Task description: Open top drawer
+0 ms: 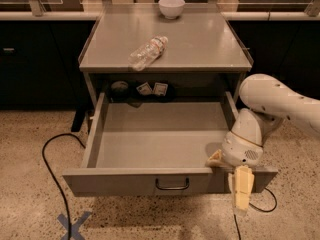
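Wide shallow grey metal top drawer (160, 141) at lower centre of frame, standing far out from grey metal desk (200, 44). We judge opening done; only pincer retreat left. White arm's cream pincer (235, 181) at drawer's front right corner, lower right of frame; wide open. Clear plastic bottle (147, 52) lies on desk top, label unreadable. No other writing legible to us.

- Your arm (280, 101) wears a smooth white shell in rounded segments, dotted with small dark holes.
- Your cream-yellow gripper (235, 181) hangs at the drawer's front right corner.
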